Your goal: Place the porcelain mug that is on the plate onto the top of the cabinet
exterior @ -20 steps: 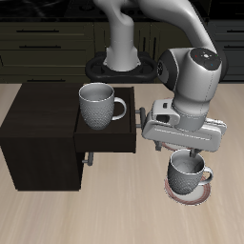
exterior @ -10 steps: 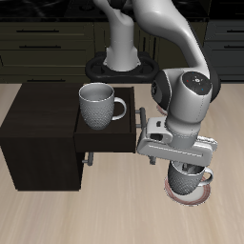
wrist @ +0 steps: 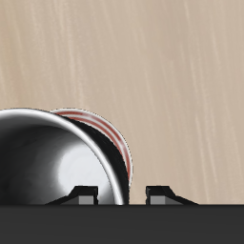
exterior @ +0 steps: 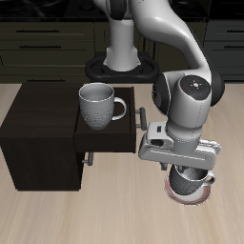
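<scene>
Jaws: the gripper (wrist: 122, 195) showed two fingertips standing apart, one at the porcelain mug's (exterior: 191, 178) rim; whether they clamped the wall could not be told.
Mug: sat on the plate (exterior: 178, 198) near the table's front edge, only its rim area hidden in the exterior view by the gripper body.
Progress: judged at the grasping stage; lift and transfer not yet done.
Destination: the cabinet (exterior: 38, 133) top was unoccupied by this mug; a second mug (exterior: 98, 105) stood on its open drawer.
Surface: light wooden table (exterior: 124, 210).
Room: dark wall cupboards (exterior: 48, 38) behind.
</scene>
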Motion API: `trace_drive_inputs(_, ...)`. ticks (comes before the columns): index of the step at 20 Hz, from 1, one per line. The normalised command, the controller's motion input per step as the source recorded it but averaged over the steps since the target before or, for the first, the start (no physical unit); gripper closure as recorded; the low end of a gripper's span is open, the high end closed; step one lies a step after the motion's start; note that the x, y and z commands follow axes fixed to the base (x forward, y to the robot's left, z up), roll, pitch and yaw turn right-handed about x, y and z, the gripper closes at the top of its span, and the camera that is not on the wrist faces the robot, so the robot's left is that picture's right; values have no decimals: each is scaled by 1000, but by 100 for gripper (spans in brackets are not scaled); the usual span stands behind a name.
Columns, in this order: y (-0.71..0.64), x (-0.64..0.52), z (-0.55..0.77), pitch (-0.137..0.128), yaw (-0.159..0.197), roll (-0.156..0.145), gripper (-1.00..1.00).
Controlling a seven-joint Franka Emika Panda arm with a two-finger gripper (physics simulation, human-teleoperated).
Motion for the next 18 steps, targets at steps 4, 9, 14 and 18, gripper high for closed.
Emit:
trace_drive_inputs(4, 355, -117, 210, -41, -18, 68, 100)
trace_drive_inputs(9, 194, -46, 290, -27, -9, 34, 100)
trace_drive_inputs(14, 243, -190, 651, -69, 7, 41, 100)
trace_drive_inputs(18, 172, -350, 733, -86, 24, 22, 100)
